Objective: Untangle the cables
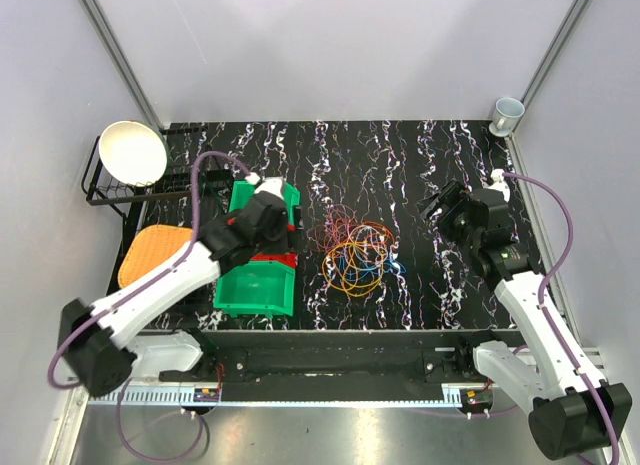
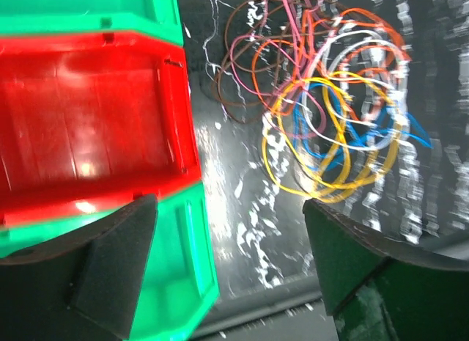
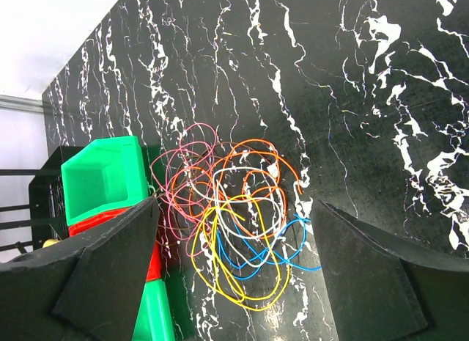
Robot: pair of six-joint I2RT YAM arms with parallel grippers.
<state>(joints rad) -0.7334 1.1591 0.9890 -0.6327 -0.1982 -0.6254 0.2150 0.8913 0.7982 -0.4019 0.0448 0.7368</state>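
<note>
The cables (image 1: 358, 255) lie in one tangled pile of thin orange, yellow, pink, white and blue loops on the black marbled table (image 1: 400, 165). My left gripper (image 1: 284, 228) hovers over the stacked bins just left of the pile, open and empty. In the left wrist view (image 2: 231, 275) the cables (image 2: 333, 121) lie ahead and to the right. My right gripper (image 1: 443, 205) is held above the table to the right of the pile, open and empty. In the right wrist view (image 3: 234, 282) the cables (image 3: 249, 209) show between its fingers, well below them.
A red bin (image 1: 272, 255) sits between two green bins (image 1: 256, 287) (image 1: 262, 197) left of the pile. A black rack (image 1: 105, 190) with a white bowl (image 1: 133, 152) and an orange item (image 1: 150, 253) stand at far left. A cup (image 1: 507, 113) stands at the back right corner.
</note>
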